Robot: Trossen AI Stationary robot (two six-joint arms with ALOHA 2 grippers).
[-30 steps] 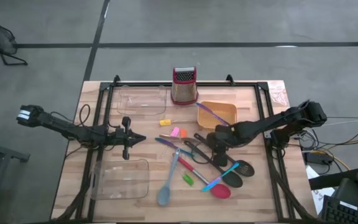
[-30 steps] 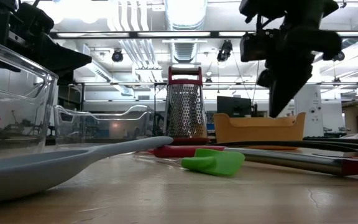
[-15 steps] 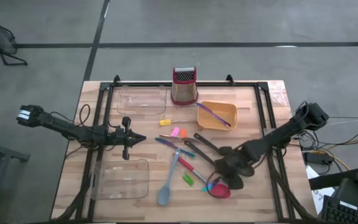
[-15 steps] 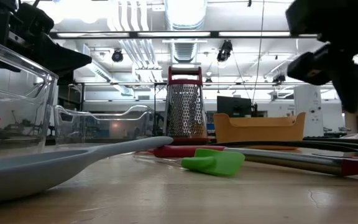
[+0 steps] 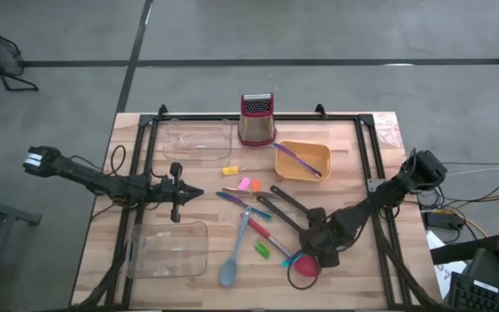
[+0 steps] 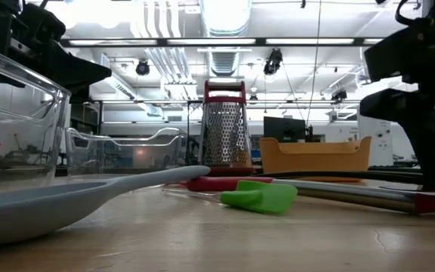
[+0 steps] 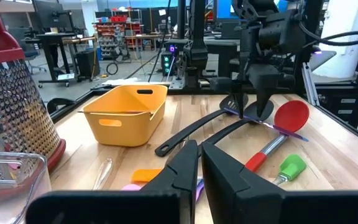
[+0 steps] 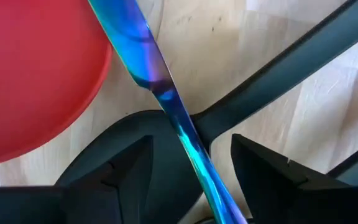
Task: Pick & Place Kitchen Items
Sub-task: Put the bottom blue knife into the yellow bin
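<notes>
My right gripper [image 5: 319, 247] points down, open, over the heads of the long black slotted spoons [image 5: 286, 206] near the table's right front. Its fingers stand on either side of a thin blue stick [image 8: 166, 99] that lies across a black spoon head [image 8: 160, 186]. The red-headed spoon [image 5: 304, 269] lies just beside them. A grey-blue spatula [image 5: 232, 258], a green block [image 5: 262, 250] and pink and yellow blocks [image 5: 244, 184] lie at mid-table. My left gripper [image 5: 193, 192] is shut and hangs level over the left middle. My right gripper has its open fingers [image 8: 129, 171] on either side of the blue stick, coming from above and lying across it. Whether the fingertips touch the black spoon head beneath, I cannot tell.
An orange bowl [image 5: 312, 170] with a purple stick [image 5: 297, 159] in it stands behind the spoons. The red-topped grater [image 5: 256, 120] is at the far middle. Clear trays sit at the far left [image 5: 199, 139] and near left [image 5: 170, 250].
My right gripper has swung from beside the orange bowl toward the table's near right corner, has come down over the spoon heads and has opened. The utensils lie where they were.
</notes>
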